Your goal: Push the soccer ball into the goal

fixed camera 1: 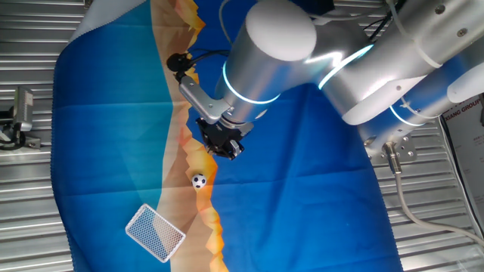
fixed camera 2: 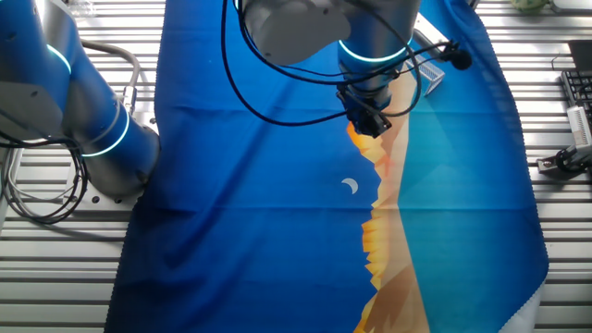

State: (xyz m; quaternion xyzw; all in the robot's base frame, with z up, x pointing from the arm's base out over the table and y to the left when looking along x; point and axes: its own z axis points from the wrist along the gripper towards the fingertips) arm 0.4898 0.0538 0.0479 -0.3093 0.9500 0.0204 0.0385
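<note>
The soccer ball (fixed camera 1: 198,180), tiny and white with black patches, lies on the orange band of the printed cloth. The goal (fixed camera 1: 155,232), a small white-framed mesh box, lies tilted below and left of the ball, a short gap away. My black gripper (fixed camera 1: 224,145) hangs just above and right of the ball, not touching it, on the side away from the goal. Its fingers look pressed together with nothing between them. In the other fixed view the gripper (fixed camera 2: 370,121) hides the ball, and only a corner of the goal (fixed camera 2: 429,73) shows behind the arm.
A blue, teal and orange cloth (fixed camera 1: 302,196) covers the slatted metal table (fixed camera 1: 30,219). The arm's thick silver links (fixed camera 1: 318,53) reach in from the upper right. A small metal fixture (fixed camera 1: 21,113) stands at the left edge, and the arm's cables (fixed camera 2: 37,199) trail beside its base.
</note>
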